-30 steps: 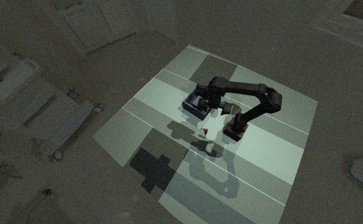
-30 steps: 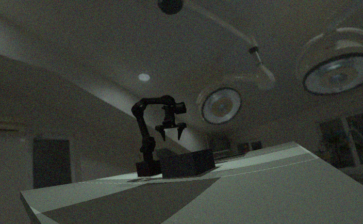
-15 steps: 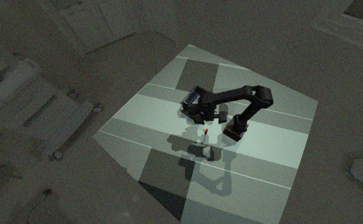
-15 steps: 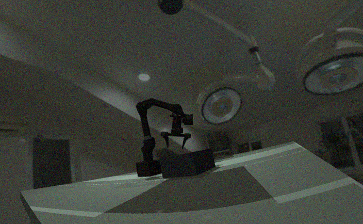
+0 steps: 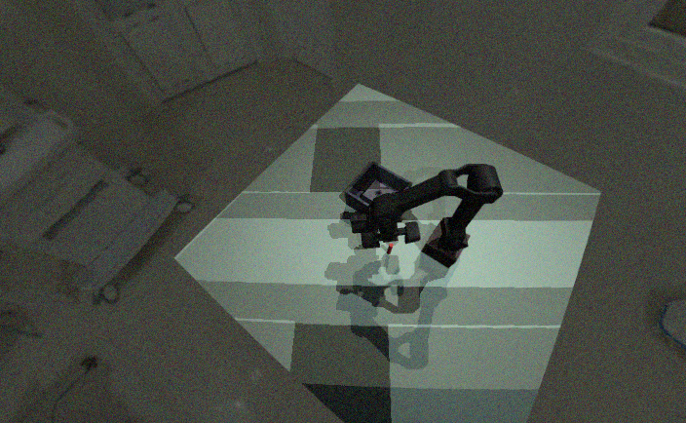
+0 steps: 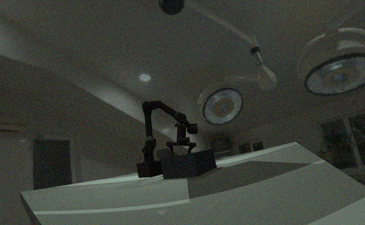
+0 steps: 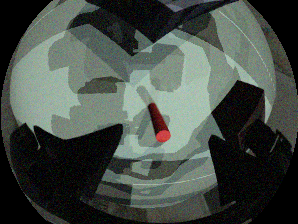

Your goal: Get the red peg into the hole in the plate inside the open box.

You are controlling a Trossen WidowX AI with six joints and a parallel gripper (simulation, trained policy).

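The red peg stands upright on the table, its round top facing the wrist camera. My gripper is open and empty above the peg. In the wrist view the peg's top shows between the two fingertips, without visible contact. The dark open box stands beside the peg, and its corner shows at the top of the wrist view. The light plate with its dark hole shows inside the box in the top view. The exterior view hides the peg and the fingertips' lower ends behind the box.
The arm's base stands on the table, to the right of the peg in the top view. The forearm passes over the box's near right side there. Arm shadows cross the table around the peg.
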